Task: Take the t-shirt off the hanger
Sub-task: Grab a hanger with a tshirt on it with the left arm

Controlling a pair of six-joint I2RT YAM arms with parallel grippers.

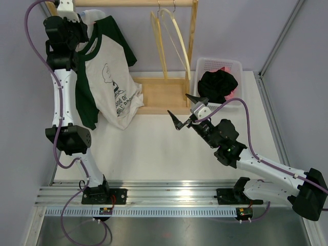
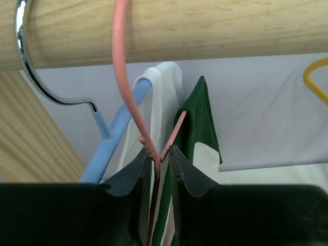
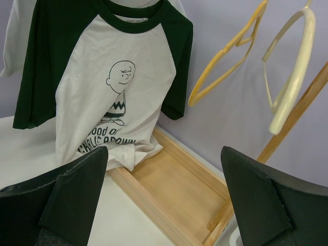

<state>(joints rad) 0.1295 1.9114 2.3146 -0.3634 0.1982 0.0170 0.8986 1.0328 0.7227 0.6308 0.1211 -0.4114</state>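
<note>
Left wrist view: left gripper (image 2: 160, 152) nearly closed around pink hanger (image 2: 119, 61) and t-shirt (image 2: 197, 123), grip unclear; right gripper (image 3: 164, 159) wide open, empty.

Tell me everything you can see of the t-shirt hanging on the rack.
The t-shirt is soft knit cloth by its look: a white body with dark green raglan sleeves and collar, and a Charlie Brown cartoon printed on the chest above lettering. It hangs front outward from a pink wire hanger on the wooden rail, at the rack's left end. Its hem lies bunched at the edge of the wooden base. The left gripper has its fingers either side of the collar and hanger neck.
</note>
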